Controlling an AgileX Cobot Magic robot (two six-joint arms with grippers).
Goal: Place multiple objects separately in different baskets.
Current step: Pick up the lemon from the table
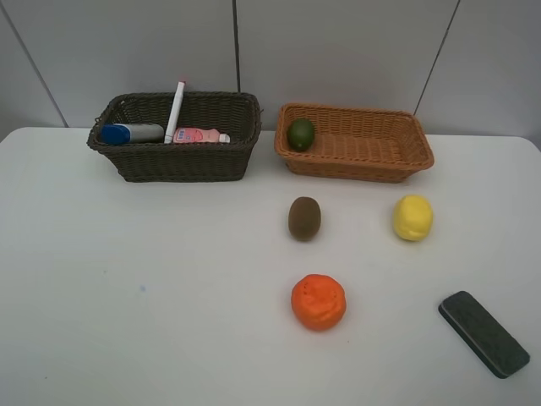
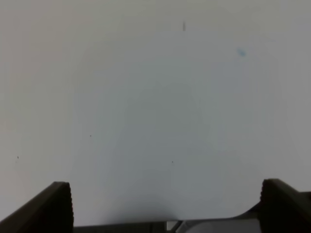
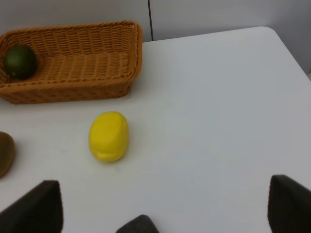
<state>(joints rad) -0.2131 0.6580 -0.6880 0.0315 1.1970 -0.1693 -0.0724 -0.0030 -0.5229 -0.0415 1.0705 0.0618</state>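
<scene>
The dark brown basket [image 1: 186, 161] at the back left holds a white blue-capped bottle [image 1: 131, 134], a white marker [image 1: 176, 110] and a small pink bottle [image 1: 200, 135]. Beside it, the tan basket [image 1: 355, 165] [image 3: 73, 92] holds a green lime [image 1: 301, 134] [image 3: 20, 61]. On the table lie a kiwi [image 1: 304, 218] [image 3: 6, 153], a lemon [image 1: 412, 217] [image 3: 109, 136], an orange [image 1: 319, 302] and a dark eraser [image 1: 483, 332] [image 3: 138, 224]. My left gripper [image 2: 167, 206] is open over bare table. My right gripper [image 3: 163, 208] is open, well short of the lemon, with the eraser's end just in front of it. Neither arm shows in the high view.
The white table [image 1: 127, 296] ends at a grey panelled wall behind the baskets. Its right edge and rounded far corner [image 3: 272, 34] lie well to the right of the tan basket. The left half of the table carries only the dark basket.
</scene>
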